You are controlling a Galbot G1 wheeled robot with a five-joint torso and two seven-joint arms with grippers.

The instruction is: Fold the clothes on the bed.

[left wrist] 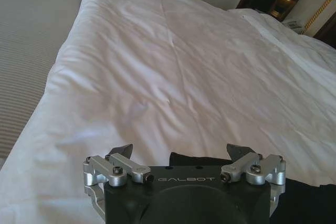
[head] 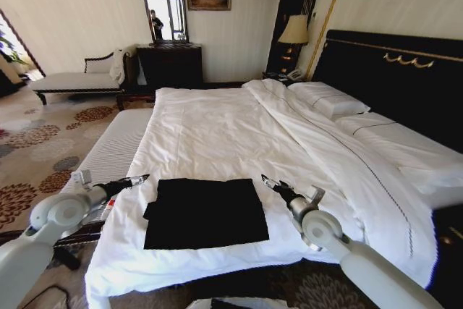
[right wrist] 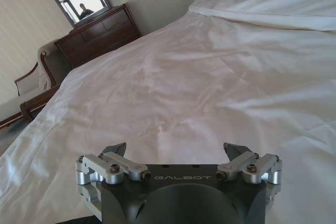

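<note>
The black clothes (head: 205, 212) lie folded into a rough rectangle on the white duvet near the foot of the bed (head: 239, 128). My left gripper (head: 142, 178) hovers just off the garment's far left corner, fingers spread apart and empty. A strip of the black fabric (left wrist: 310, 203) shows beyond the left gripper (left wrist: 180, 149) in the left wrist view. My right gripper (head: 266, 181) sits beside the garment's far right corner, also open and holding nothing. In the right wrist view the right gripper (right wrist: 175, 147) faces bare duvet (right wrist: 210, 87).
Pillows (head: 329, 99) and a dark headboard (head: 405, 77) stand at the right. A striped bench (head: 116, 142) runs along the bed's left side. A chaise (head: 76, 77), a dark dresser (head: 170, 63) with a mirror and a bedside lamp (head: 294, 30) line the far wall.
</note>
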